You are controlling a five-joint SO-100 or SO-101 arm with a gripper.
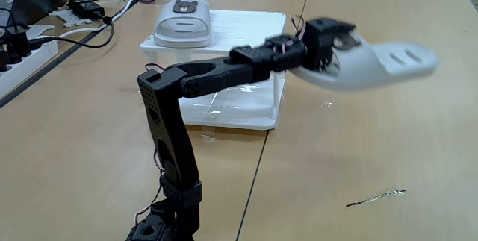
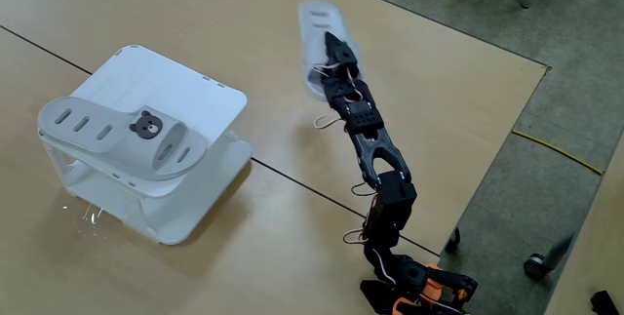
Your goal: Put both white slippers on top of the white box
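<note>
One slipper (image 1: 183,23) of the pair already lies flat on the top of the white box (image 1: 246,32) in a fixed view, bear badge toward the far edge and sitting over the left part of the slatted top, with the right part of that top bare beside it. In that same view the arm reaches out to the right of the box, and the gripper (image 1: 340,51) is clamped on the strap end of the second slipper (image 1: 392,60), which hangs in the air above the wooden table (image 1: 373,144), blurred, its oval slots just readable; it is clear of the box and well to the right of it. A thin metallic object (image 1: 377,196) lies on the table nearer the camera, and cables with a power strip (image 1: 26,51) sit at the far left. In the other fixed view, from above, the placed slipper (image 2: 127,137) lies diagonally across the box top (image 2: 210,96), overhanging the near left edge a little, while the gripper (image 2: 331,57) holds the second slipper (image 2: 317,27) aloft over the table, apart from the box and to its right. Judged from this, half the job is done: what remains is to carry the held slipper over the free part of the top, lower it beside the first without knocking that one, and let go.
</note>
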